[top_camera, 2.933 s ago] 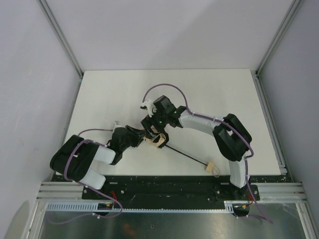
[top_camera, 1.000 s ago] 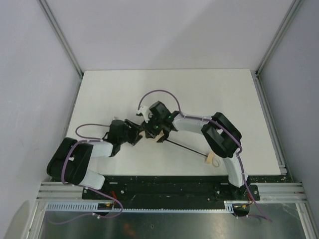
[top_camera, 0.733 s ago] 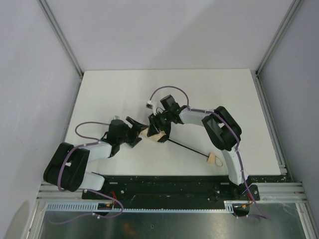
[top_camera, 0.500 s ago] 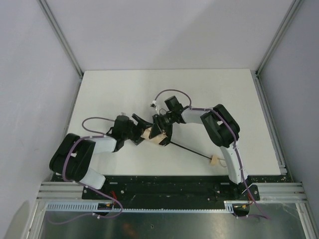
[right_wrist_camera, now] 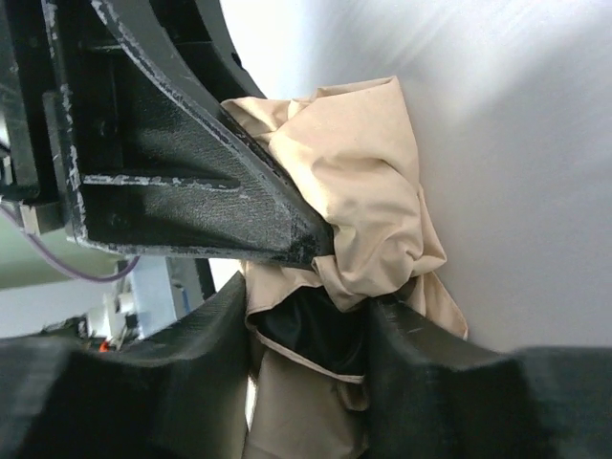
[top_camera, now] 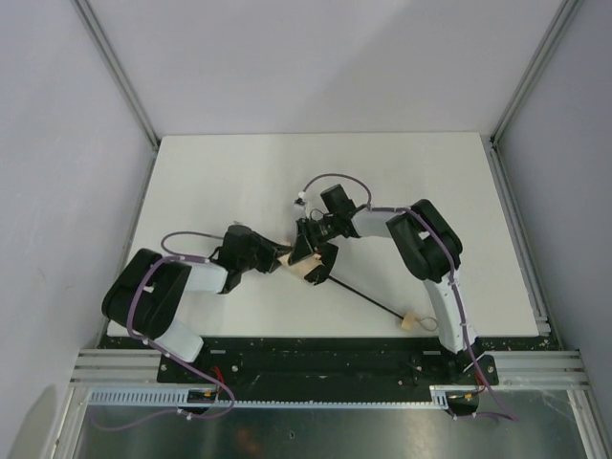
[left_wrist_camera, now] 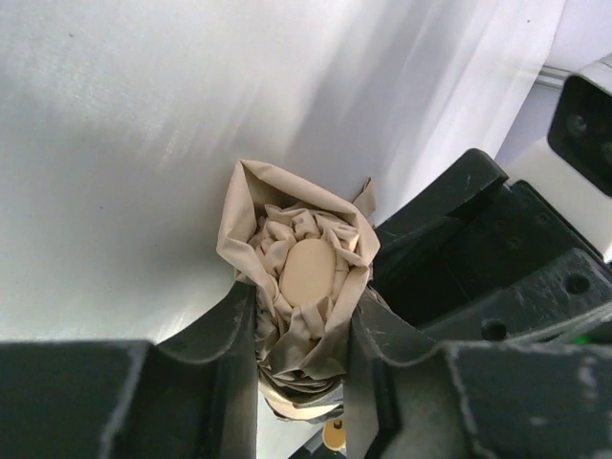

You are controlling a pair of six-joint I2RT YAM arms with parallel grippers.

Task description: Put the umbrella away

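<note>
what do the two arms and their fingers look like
Both the left arm and the right arm combine smooth white link shells with bulky black joint housings. A thin purple cable loops out over each wrist. The fingers are matte black moulded plastic, wedge-shaped, with pale scuffs and scratches.

Left gripper [top_camera: 283, 258] and right gripper [top_camera: 312, 256] crowd the umbrella [top_camera: 308, 272] mid-table [top_camera: 239, 172]; its shaft [top_camera: 368, 298] bars the near right, while the far half lies open.
</note>
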